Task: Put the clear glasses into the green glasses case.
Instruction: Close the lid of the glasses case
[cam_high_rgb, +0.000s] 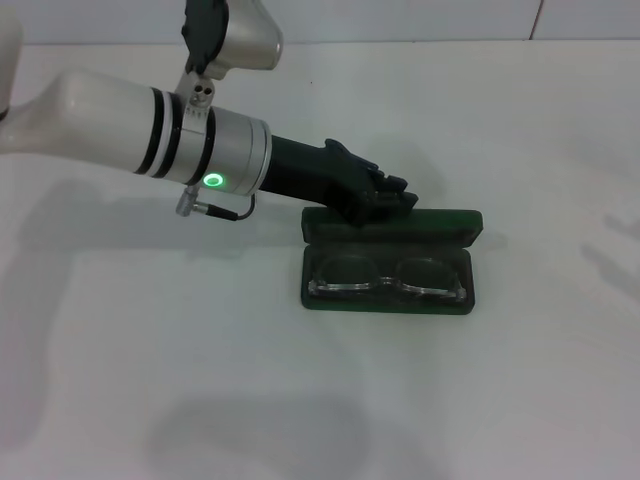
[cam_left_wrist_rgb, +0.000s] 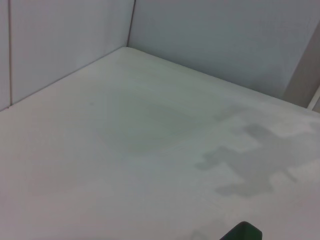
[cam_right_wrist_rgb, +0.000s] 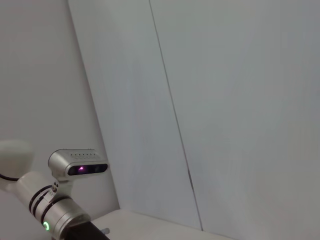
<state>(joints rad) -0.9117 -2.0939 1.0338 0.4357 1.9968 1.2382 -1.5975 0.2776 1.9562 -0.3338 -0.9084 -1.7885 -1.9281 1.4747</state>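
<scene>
White worktop (cam_high_rgb: 150, 380) carries one green glasses case (cam_high_rgb: 392, 263), lying open, with one pair of clear glasses (cam_high_rgb: 385, 278) resting inside its lower half. One left gripper (cam_high_rgb: 385, 195) sits at the raised lid's back edge, behind the glasses; whether its jaws are open or closed cannot be told.

One green glasses case (cam_high_rgb: 392, 268), one clear glasses (cam_high_rgb: 385, 277), one arm (cam_high_rgb: 150, 125), one table (cam_high_rgb: 200, 380).

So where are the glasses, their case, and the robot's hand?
clear glasses (cam_high_rgb: 385, 277), head view, on the bridge.
green glasses case (cam_high_rgb: 476, 222), head view, lid's right corner.
left gripper (cam_high_rgb: 392, 196), head view, at its fingertips.
</scene>
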